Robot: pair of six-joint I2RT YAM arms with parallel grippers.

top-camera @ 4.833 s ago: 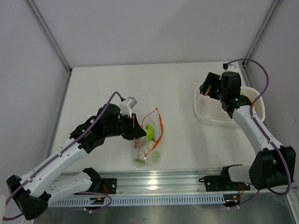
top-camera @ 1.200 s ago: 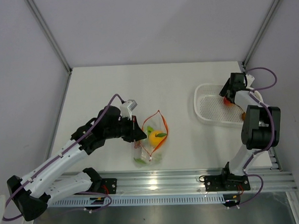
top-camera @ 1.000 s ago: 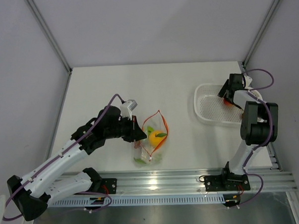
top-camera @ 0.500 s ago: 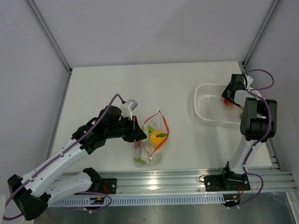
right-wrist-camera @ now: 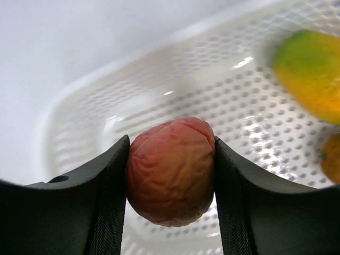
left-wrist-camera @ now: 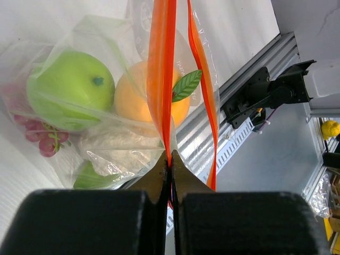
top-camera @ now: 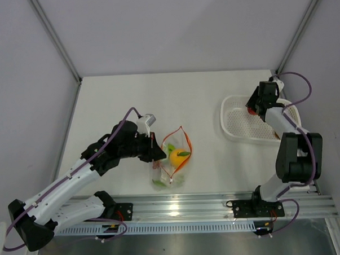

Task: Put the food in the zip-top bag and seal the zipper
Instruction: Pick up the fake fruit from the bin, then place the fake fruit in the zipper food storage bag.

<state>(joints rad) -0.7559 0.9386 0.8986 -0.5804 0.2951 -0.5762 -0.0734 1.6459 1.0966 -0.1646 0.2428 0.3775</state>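
On our white desk [top-camera: 112, 102] between pale grey walls [top-camera: 171, 31], our left tool [left-wrist-camera: 170, 162] pinches the zipper [left-wrist-camera: 161, 79] while our right tool [top-camera: 252, 107] grips a reddish fruit [right-wrist-camera: 170, 178] over the basket [top-camera: 229, 128].

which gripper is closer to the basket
Right. The right gripper hangs over the basket, clamping a reddish fruit; the left gripper is far across the table, pinching the zipper.
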